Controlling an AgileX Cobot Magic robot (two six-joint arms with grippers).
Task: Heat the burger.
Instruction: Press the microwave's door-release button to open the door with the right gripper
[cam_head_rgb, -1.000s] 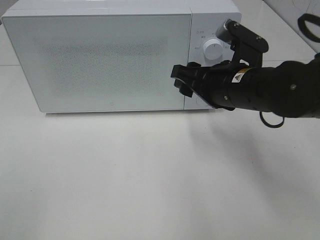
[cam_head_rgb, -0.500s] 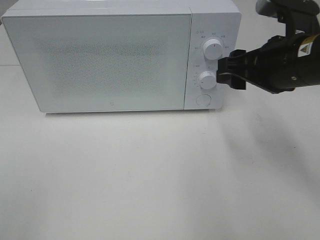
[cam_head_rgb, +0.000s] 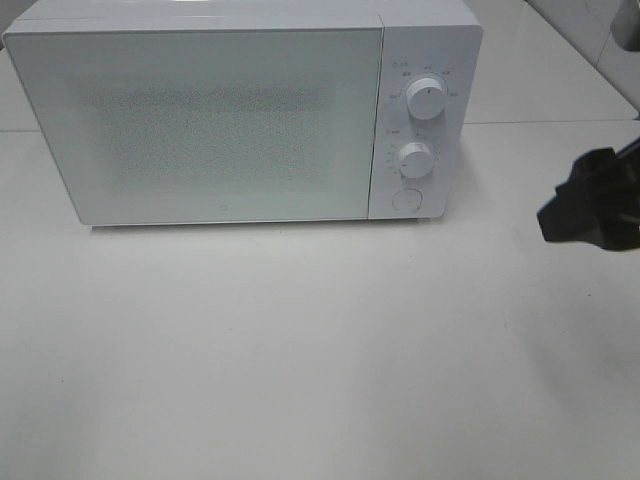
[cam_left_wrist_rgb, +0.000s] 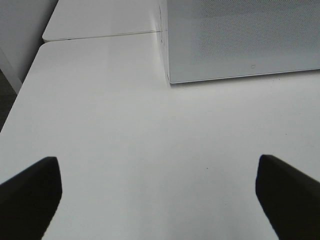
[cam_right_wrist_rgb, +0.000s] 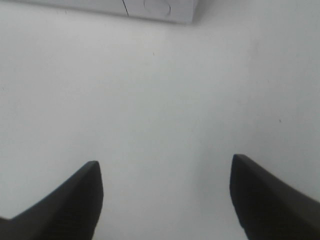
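1. Note that the microwave (cam_head_rgb: 220, 120) door is shut. The burger shows in no view and is presumably inside.
2. The left gripper (cam_left_wrist_rgb: 156, 161) and right gripper (cam_right_wrist_rgb: 165, 161) stand open and hold nothing.
3. Treat loading as likely done. You cannot tell whether the lower dial (cam_head_rgb: 415, 160) is set.

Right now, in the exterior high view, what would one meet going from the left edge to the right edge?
microwave door → control panel with its two knobs and a round button → fingers of the right arm, at the right edge
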